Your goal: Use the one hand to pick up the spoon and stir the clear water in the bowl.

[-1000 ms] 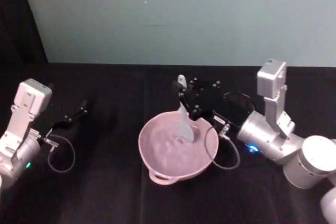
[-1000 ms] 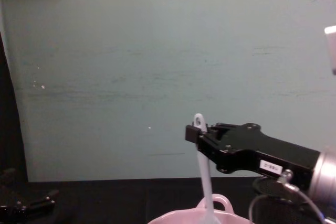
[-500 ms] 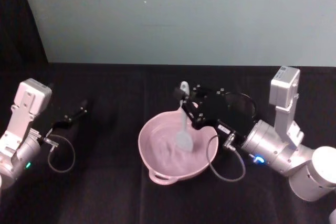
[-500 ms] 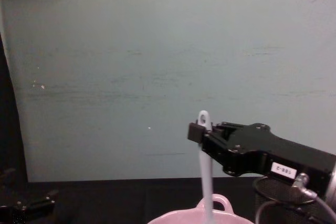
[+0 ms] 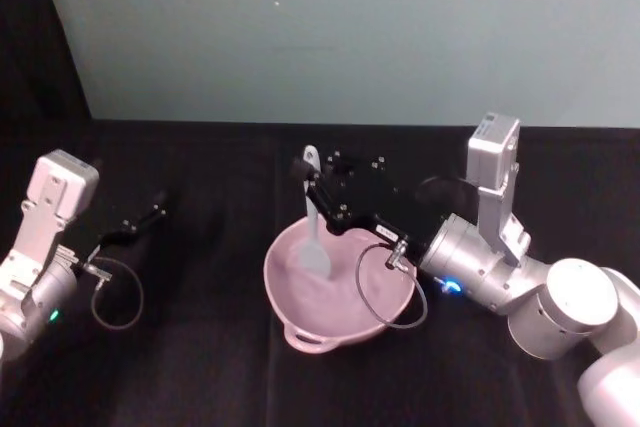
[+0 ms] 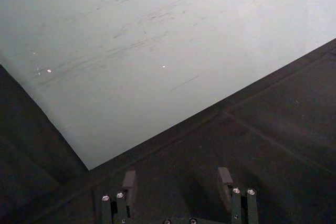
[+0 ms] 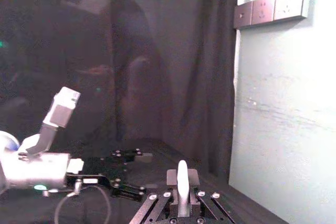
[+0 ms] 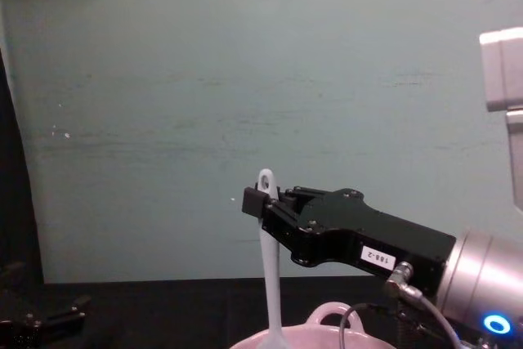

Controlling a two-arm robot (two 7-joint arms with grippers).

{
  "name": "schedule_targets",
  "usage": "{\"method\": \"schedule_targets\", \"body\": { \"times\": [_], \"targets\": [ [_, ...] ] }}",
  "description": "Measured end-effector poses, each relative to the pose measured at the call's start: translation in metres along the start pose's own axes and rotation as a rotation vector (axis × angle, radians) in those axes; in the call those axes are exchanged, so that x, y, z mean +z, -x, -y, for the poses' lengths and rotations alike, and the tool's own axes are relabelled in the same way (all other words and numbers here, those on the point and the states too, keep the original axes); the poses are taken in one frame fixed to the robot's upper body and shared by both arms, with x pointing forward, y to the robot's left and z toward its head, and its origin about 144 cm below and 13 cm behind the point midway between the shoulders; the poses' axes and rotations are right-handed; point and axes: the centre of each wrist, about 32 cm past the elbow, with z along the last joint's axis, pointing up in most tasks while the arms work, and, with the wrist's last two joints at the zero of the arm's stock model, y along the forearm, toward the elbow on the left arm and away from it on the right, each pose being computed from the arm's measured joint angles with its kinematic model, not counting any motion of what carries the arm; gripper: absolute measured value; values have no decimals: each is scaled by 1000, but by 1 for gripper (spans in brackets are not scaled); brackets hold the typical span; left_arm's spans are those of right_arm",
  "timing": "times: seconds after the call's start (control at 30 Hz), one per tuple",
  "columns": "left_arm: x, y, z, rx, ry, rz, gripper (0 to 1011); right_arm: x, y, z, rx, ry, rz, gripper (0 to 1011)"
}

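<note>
Right gripper (image 5: 312, 183) is clamping the spoon (image 5: 313, 225). Its fingers (image 7: 172, 178) are closing tight on both sides of the handle, just under the loop hole. The loop end is sticking up above the fingertips.

Chest view: right gripper (image 8: 255, 202) is reaching in from the right, body roughly level. The spoon (image 8: 270, 284) is hanging close to upright, straight down from the fingertips.

The blade is sitting well below the fingers, down inside the bowl (image 5: 282, 319), on the bowl's left half in the head view. Can't tell if the blade is touching the bottom.

The bowl (image 8: 331, 314) is sitting under the fingertips and the gripper body, with its arched loop handle showing below the body. A grey cable (image 5: 385, 292) from the wrist is drooping over the bowl's right rim, behind the fingers.

Right wrist view: the spoon (image 7: 182, 178) handle is running up between the two fingers of the right gripper (image 7: 182, 195), touching both.

Left gripper (image 5: 148, 217) is sitting parked far out on the left, well apart from the bowl and spoon. Its fingers (image 6: 128, 184) are standing spread wide with nothing between them, over the black table (image 6: 273, 129). In the chest view the left gripper (image 8: 49, 320) is sitting low at the left edge.
</note>
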Motion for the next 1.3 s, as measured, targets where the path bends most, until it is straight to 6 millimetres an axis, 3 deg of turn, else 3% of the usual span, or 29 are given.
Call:
{"method": "schedule_targets", "body": {
  "times": [0.2, 0.4, 0.8, 1.0, 1.3],
  "targets": [
    [0, 0, 0, 0, 0, 0, 1005, -1, -11, -1, -34, 17, 33, 119],
    [0, 0, 0, 0, 0, 0, 1005, 5, -15, 11, -65, 23, 57, 119],
    [0, 0, 0, 0, 0, 0, 1005, 9, -1, 32, -52, 18, 22, 119],
    [0, 0, 0, 0, 0, 0, 1005, 4, 14, 22, 13, -5, -19, 119],
    [0, 0, 0, 0, 0, 0, 1005, 0, 15, -1, 57, -13, -11, 119]
  ]
}}
